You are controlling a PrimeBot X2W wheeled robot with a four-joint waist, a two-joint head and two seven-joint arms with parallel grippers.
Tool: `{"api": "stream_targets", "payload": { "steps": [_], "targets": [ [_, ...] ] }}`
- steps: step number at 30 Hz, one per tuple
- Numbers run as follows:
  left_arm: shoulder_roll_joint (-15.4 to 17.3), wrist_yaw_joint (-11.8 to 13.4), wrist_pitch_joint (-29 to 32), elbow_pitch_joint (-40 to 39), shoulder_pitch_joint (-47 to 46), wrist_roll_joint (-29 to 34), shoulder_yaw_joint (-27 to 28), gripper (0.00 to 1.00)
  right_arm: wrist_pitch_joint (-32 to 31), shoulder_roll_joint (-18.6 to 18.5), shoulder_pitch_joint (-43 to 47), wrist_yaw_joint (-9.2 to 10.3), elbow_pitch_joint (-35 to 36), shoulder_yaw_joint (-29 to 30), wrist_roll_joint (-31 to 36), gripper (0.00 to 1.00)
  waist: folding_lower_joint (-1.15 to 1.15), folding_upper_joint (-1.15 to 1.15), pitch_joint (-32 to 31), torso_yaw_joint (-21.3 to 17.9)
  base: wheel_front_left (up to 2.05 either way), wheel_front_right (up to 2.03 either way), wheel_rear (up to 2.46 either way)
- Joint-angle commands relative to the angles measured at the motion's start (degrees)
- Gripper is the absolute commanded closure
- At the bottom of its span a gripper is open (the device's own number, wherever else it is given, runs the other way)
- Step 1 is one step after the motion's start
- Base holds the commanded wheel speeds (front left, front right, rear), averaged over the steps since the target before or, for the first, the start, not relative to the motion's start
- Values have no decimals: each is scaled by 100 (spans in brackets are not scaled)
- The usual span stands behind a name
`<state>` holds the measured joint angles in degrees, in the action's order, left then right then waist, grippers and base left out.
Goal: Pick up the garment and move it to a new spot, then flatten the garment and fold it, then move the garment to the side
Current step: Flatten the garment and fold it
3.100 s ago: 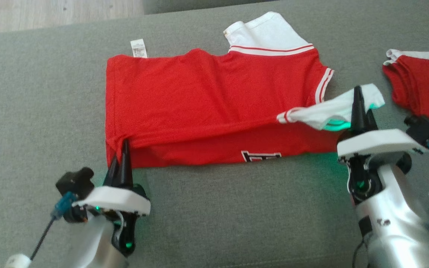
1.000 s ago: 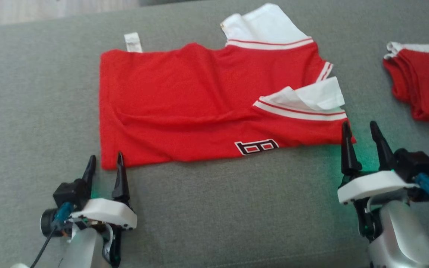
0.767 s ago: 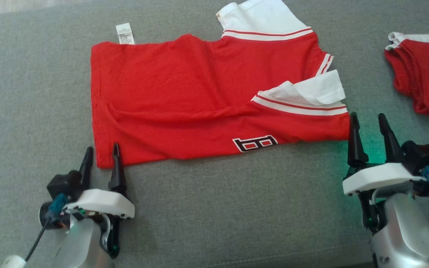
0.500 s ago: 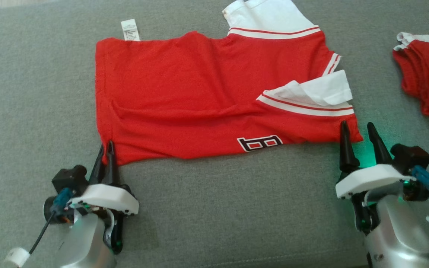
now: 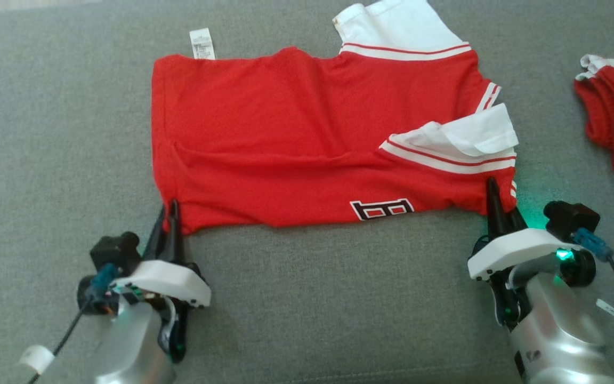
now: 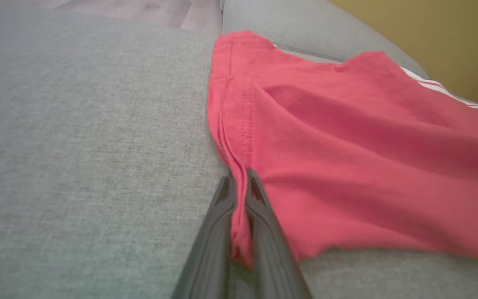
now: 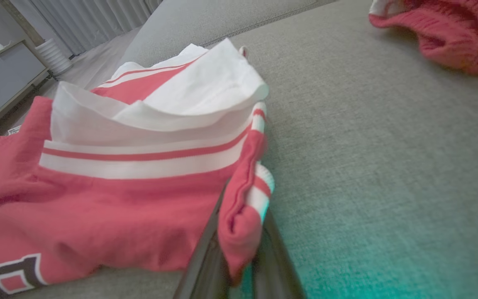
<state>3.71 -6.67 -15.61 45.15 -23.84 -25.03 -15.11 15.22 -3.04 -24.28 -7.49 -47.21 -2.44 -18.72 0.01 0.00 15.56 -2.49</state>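
A black-outlined block character (image 5: pixel 381 209) is showing on the garment (image 5: pixel 307 138), lower centre of frame, cut off and unreadable. The care tag (image 5: pixel 202 44), upper left, is carrying print too small to read.

We see a red garment (image 5: pixel 296 133) with white sleeves (image 5: pixel 477 136) edged in red-and-white stripes and a black-outlined emblem (image 5: pixel 381 209), on grey woven upholstery (image 5: pixel 307 298); at right, a red-and-white pile (image 5: pixel 613 122).
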Motion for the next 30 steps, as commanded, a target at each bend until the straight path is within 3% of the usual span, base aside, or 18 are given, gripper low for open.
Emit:
{"api": "stream_targets", "payload": {
  "steps": [1, 8, 14, 15, 16, 17, 25, 30],
  "targets": [
    [-77, -80, 61, -41, 267, 52, 90, 100, -22, 16, 49, 0, 96, -81, 21, 100, -1, 0, -76, 15, 0, 0, 0],
    [-80, -77, 61, -577, 961, 314, 729, 100, -22, 16, 506, 0, 391, 236, 29, 100, -1, 0, -712, 93, 0, 0, 0],
    [-82, -76, 61, -772, 1622, 367, 912, 100, -22, 16, 991, 0, 506, 333, 16, 100, -1, 0, -1073, 162, 0, 0, 0],
    [-82, -76, 61, -776, 1668, 378, 907, 100, -22, 16, 1019, 0, 501, 319, -9, 84, -1, 0, -1085, 169, 0, 0, 0],
    [-82, -77, 61, -782, 1693, 386, 899, 42, -22, 16, 1032, 0, 499, 299, -20, 0, -1, 0, -1084, 175, 0, 0, 0],
    [-82, -77, 61, -793, 1695, 391, 886, 0, -22, 16, 1026, 0, 509, 272, -25, 0, -1, 0, -1059, 181, 0, 0, 0],
    [-74, -42, 61, -1056, 1089, 660, 974, 0, -22, 16, 650, 0, 978, 321, 185, 0, -1, 0, -643, 222, 0, 0, 0],
    [187, -52, 61, -568, 107, 920, 1022, 0, -22, 16, 271, 0, 1210, 284, 394, 0, -1, 0, -286, 161, 0, 0, 0]
  ]
}}
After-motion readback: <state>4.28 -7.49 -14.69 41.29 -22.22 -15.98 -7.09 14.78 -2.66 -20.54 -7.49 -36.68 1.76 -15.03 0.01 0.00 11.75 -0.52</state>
